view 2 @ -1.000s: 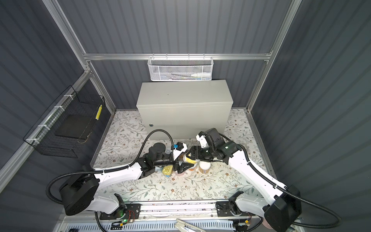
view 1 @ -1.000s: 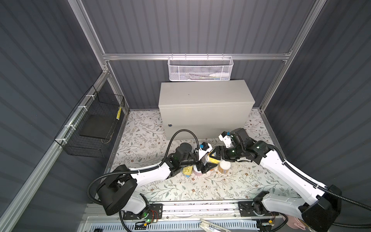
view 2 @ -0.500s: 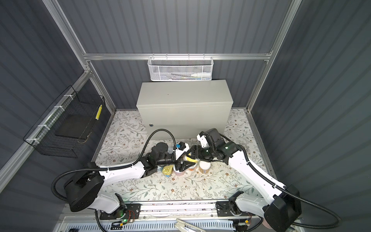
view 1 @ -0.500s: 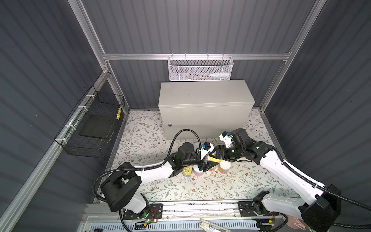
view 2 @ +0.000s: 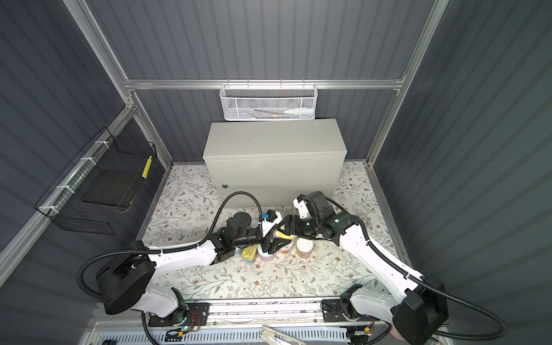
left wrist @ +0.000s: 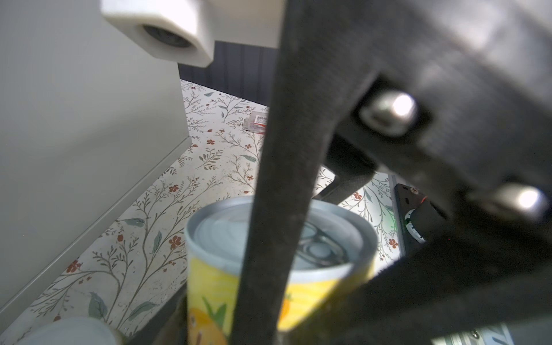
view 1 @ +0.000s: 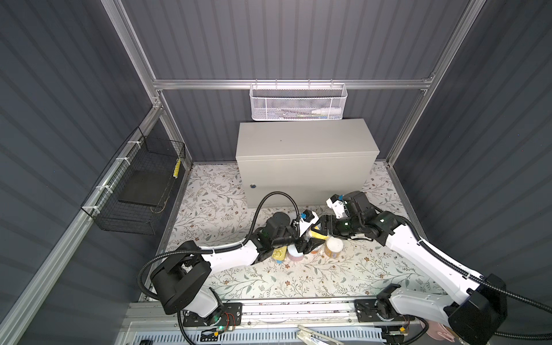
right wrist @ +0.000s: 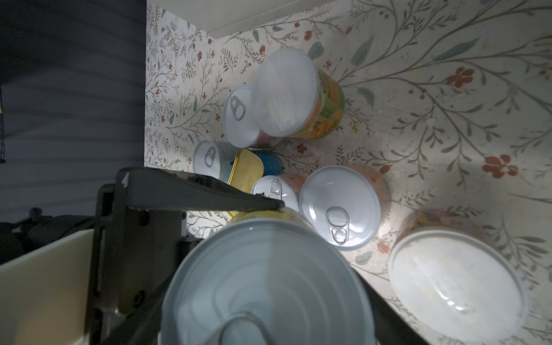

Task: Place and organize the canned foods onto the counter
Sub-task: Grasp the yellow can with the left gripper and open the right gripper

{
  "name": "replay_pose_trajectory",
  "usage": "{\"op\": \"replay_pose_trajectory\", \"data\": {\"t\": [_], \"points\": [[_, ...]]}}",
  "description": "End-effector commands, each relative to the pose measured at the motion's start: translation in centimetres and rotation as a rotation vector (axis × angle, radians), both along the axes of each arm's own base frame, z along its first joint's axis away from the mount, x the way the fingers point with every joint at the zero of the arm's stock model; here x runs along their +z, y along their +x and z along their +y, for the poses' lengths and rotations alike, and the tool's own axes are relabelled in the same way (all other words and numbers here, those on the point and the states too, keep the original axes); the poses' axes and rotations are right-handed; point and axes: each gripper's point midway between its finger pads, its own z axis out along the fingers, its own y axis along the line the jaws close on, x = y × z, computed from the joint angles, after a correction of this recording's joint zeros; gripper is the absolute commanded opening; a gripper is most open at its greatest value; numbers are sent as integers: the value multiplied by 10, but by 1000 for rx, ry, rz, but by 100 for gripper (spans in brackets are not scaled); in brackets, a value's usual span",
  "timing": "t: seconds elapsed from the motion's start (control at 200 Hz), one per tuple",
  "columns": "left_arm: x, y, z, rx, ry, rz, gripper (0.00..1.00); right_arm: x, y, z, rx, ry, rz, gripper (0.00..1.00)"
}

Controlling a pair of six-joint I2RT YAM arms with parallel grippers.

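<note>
My right tool clamps the yellow can over the other cans clustered below; my left tool grips that same can.

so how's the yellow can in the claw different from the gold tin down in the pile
The yellow can is round with a silver ring-pull lid; the gold tin is rectangular with a gold top. The yellow can is lifted, gripped in the right claw; the gold tin sits low among the other cans on the floral mat. The yellow can is not on the counter yet.
</note>
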Motion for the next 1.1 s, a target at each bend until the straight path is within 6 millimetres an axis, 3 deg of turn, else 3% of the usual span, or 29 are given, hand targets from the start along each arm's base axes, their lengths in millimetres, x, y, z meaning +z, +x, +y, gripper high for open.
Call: {"op": "replay_pose_trajectory", "data": {"t": [0.0, 0.41, 0.81, 1.096], "points": [[28, 20, 1, 115, -46, -39, 52, 17, -1, 11, 18, 83, -43, 78], [32, 29, 12, 199, -36, -35, 45, 13, 5, -15, -91, 3, -113, 99], [39, 43, 30, 323, -10, -38, 46, 14, 3, -52, -176, -115, -240, 99], [77, 44, 39, 355, -6, -77, 45, 16, 5, -63, -183, -159, -317, 99]]}}
